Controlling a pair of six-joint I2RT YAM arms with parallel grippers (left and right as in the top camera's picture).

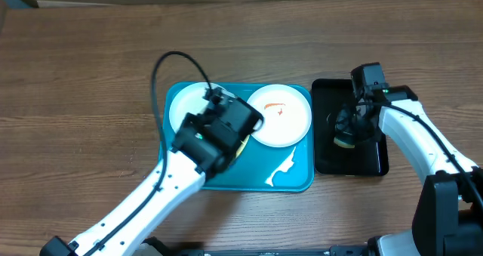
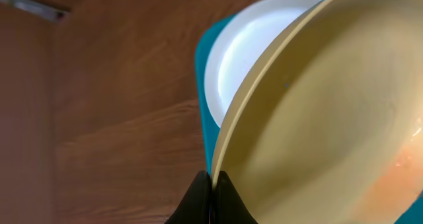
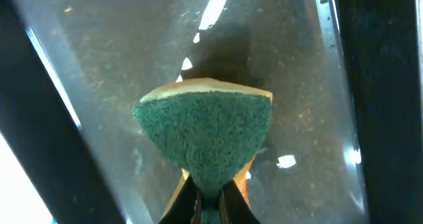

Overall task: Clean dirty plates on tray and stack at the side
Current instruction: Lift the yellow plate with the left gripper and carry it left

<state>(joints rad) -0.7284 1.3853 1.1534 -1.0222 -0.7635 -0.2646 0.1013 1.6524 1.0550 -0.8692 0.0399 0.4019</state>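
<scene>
One yellow-green plate [image 2: 330, 118] rim apparently between left jaws.

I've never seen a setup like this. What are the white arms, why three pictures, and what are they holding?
These are two robot arms at a wooden table. One picture looks down from above; the other two come from cameras on each wrist. A blue tray holds white plates, one with an orange smear. The left gripper pinches the rim of a yellowish plate, tilted above another white plate. The right gripper squeezes a green sponge over a small black tray.
</scene>
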